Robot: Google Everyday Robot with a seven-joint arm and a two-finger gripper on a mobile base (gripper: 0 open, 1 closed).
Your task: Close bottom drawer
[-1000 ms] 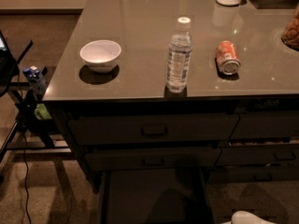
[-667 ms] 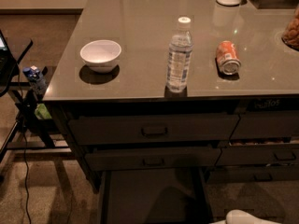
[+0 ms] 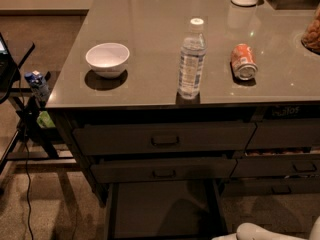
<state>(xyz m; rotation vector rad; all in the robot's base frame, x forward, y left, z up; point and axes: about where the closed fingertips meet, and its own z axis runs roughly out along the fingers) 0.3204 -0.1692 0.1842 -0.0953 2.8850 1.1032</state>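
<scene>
The bottom drawer (image 3: 162, 209) is the lowest of three wide dark drawers under the grey countertop (image 3: 150, 24). It stands pulled far out toward me, showing its plain flat grey inside. Its front panel and handle lie below the picture's edge. The two taller drawers above it, the top one (image 3: 165, 138) and the middle one (image 3: 162, 170), are shut. A white rounded part of my gripper (image 3: 260, 232) shows at the bottom right corner, just right of the open drawer's right side and near its front.
On the countertop stand a white bowl (image 3: 107, 59) and a water bottle (image 3: 191, 59); an orange can (image 3: 243, 61) lies on its side. Narrower drawers (image 3: 285, 134) fill the column to the right. A black stand holding a small bottle (image 3: 37, 84) stands at the left.
The white gripper part at the bottom right has moved up and to the left, further into view. The bottom drawer has moved in slightly; the things on the counter have not moved.
</scene>
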